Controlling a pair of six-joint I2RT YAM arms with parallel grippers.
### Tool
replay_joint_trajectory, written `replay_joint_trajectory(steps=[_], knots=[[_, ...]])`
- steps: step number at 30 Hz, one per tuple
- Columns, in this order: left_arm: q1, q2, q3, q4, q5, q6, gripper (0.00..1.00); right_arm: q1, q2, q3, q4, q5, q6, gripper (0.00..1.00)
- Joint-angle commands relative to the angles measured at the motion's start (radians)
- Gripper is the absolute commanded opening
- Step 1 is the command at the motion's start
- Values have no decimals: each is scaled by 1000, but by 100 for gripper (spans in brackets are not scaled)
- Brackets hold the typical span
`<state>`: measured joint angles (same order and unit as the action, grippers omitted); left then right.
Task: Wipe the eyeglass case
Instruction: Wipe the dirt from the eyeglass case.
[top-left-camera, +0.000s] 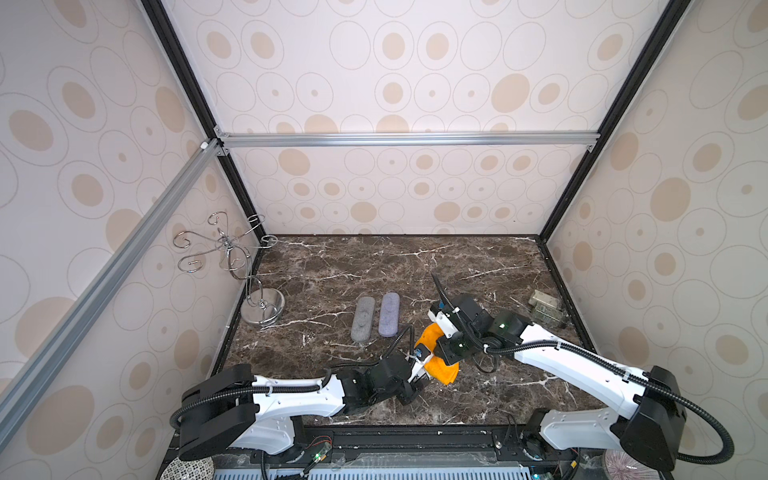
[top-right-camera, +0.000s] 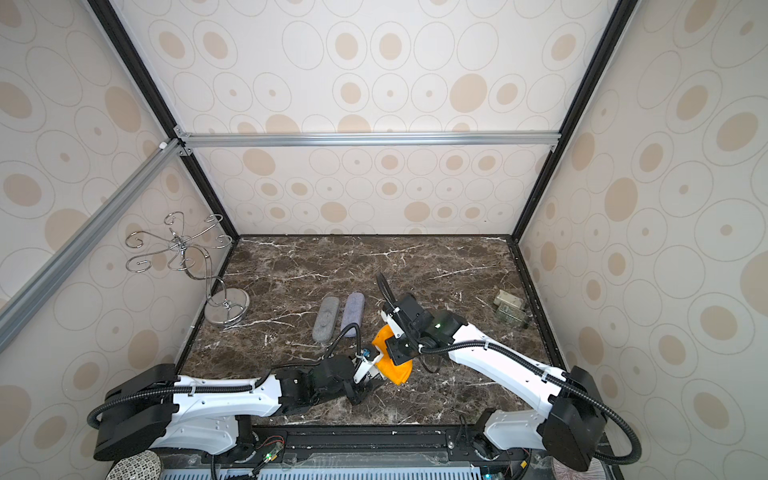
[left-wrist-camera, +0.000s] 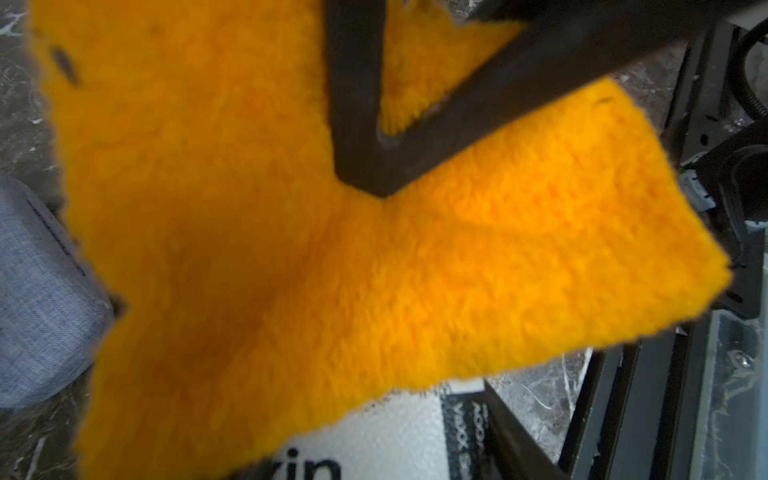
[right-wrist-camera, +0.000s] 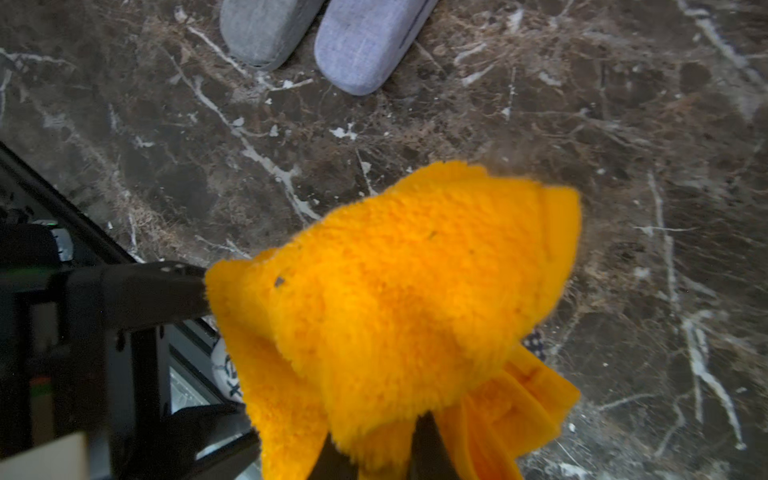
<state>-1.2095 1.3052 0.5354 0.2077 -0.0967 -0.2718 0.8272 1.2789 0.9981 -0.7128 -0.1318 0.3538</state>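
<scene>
A fluffy orange cloth (top-left-camera: 444, 371) (top-right-camera: 395, 372) hangs bunched from my right gripper (top-left-camera: 448, 358) (right-wrist-camera: 382, 457), which is shut on it. The cloth is draped over a white eyeglass case with dark print (left-wrist-camera: 386, 432), held low over the near middle of the marble table (top-left-camera: 415, 266). My left gripper (top-left-camera: 424, 372) (left-wrist-camera: 386, 453) is shut on that case, and one of its black fingers (left-wrist-camera: 515, 440) shows beside it. Most of the case is hidden under the cloth. A small white, blue-patterned patch (right-wrist-camera: 227, 368) of it peeks out in the right wrist view.
Two fabric cases lie side by side left of the grippers, one grey (top-left-camera: 363, 319) (right-wrist-camera: 262, 29) and one bluish (top-left-camera: 389, 313) (right-wrist-camera: 365, 45). A chrome wire stand (top-left-camera: 253, 291) stands at the left edge. Two small greenish boxes (top-left-camera: 546, 308) sit at the right edge.
</scene>
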Motion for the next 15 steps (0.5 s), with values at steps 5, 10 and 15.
replay_joint_trajectory(steps=[5, 10, 15], knots=[[-17, -46, 34, 79, -41, 21, 55, -47, 18, -49, -28, 85, 70, 0], [-21, -57, 10, 79, -43, 1, 54, -130, 20, -51, -84, 164, 79, 0], [-31, -60, -6, 79, -54, -8, 54, -133, 18, -54, -34, 14, 43, 0]])
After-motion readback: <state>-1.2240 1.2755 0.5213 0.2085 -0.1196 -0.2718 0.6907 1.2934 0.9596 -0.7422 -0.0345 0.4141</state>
